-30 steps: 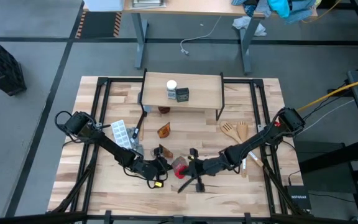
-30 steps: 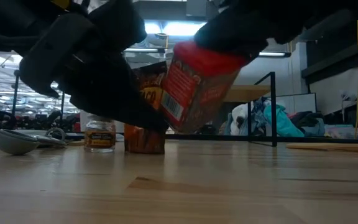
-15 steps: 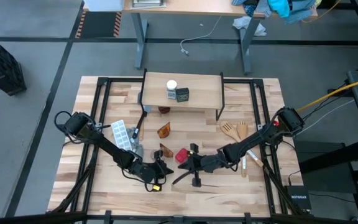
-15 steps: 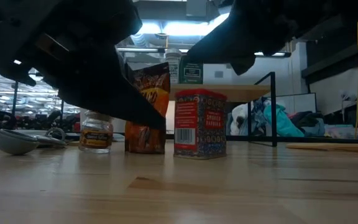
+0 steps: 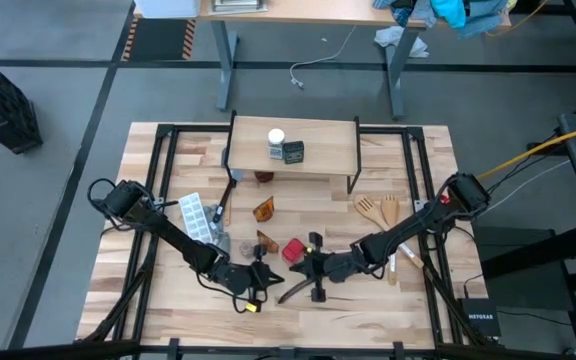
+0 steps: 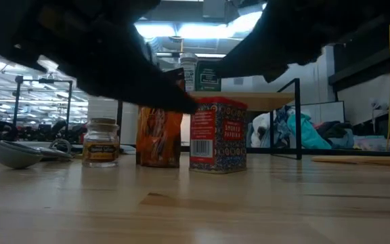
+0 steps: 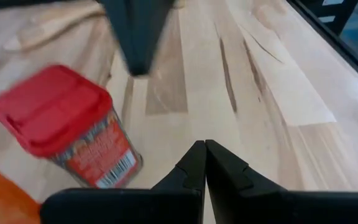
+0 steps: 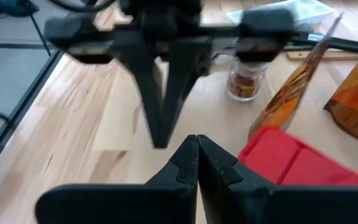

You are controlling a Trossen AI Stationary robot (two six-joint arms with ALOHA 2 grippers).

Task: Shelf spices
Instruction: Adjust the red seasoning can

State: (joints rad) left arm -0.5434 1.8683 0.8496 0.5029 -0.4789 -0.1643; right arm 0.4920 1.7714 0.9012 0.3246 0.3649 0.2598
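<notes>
The red-topped box (image 5: 293,248) stands upright on the table, also seen in the low view (image 6: 215,134) and the left wrist view (image 7: 73,130). An orange packet (image 5: 265,243) and a small brown-capped jar (image 6: 101,142) stand just left of it. A second orange packet (image 5: 263,210) lies nearer the shelf (image 5: 323,150). The shelf carries a white-capped jar (image 5: 276,138) and a dark grey tin (image 5: 293,152). My left gripper (image 5: 268,272) and right gripper (image 5: 293,272) are both shut, tips facing each other just on the near side of the box, touching nothing.
A pale grey tray-like utensil (image 5: 196,215) lies left of the spices, and wooden spatulas (image 5: 378,210) lie to their right. Another brown jar (image 5: 263,177) stands under the shelf's front edge. Black frame bars run along the table's left and right sides. Bare planks span the near edge.
A second ago the red-topped box hung tilted off the table between the two grippers. It now stands upright on the table, slightly farther from the near edge. The left gripper has risen a little; the right gripper has barely moved.
</notes>
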